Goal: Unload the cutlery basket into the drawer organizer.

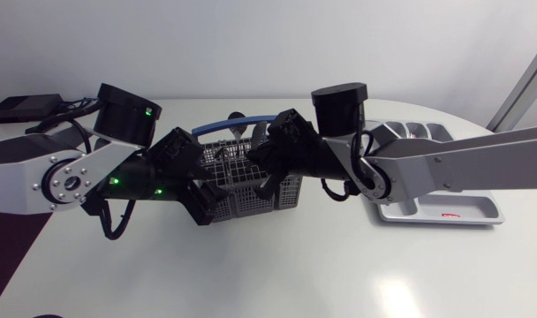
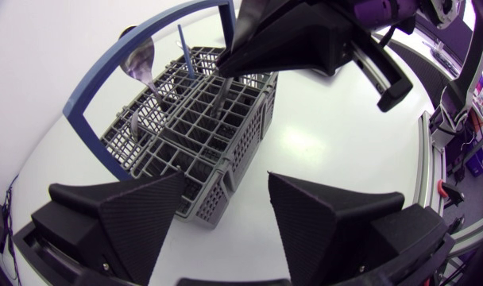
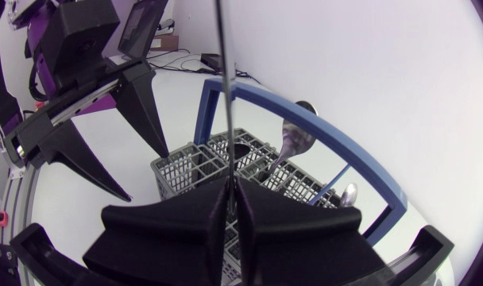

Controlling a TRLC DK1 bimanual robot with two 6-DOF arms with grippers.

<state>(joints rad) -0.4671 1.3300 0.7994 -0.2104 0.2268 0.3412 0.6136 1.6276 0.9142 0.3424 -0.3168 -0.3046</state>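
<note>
The grey cutlery basket (image 1: 242, 185) with a blue arched handle (image 1: 217, 125) stands mid-table. My right gripper (image 3: 229, 202) hangs over it, shut on a thin metal utensil (image 3: 221, 79) seen edge-on, whose stem runs straight up from the pads; its kind I cannot tell. In the left wrist view that gripper (image 2: 226, 67) holds the utensil (image 2: 221, 97) down in a basket cell. My left gripper (image 2: 226, 222) is open, its fingers either side of the basket's near corner (image 2: 214, 202) without touching it. A spoon (image 3: 293, 139) and a blue-handled piece (image 2: 183, 49) stand in the basket. The drawer organizer (image 1: 467, 209) lies to the right.
A black box with cables (image 1: 26, 108) sits at the table's far left corner. My right arm (image 1: 445, 163) crosses above the organizer. White tabletop stretches in front of the basket.
</note>
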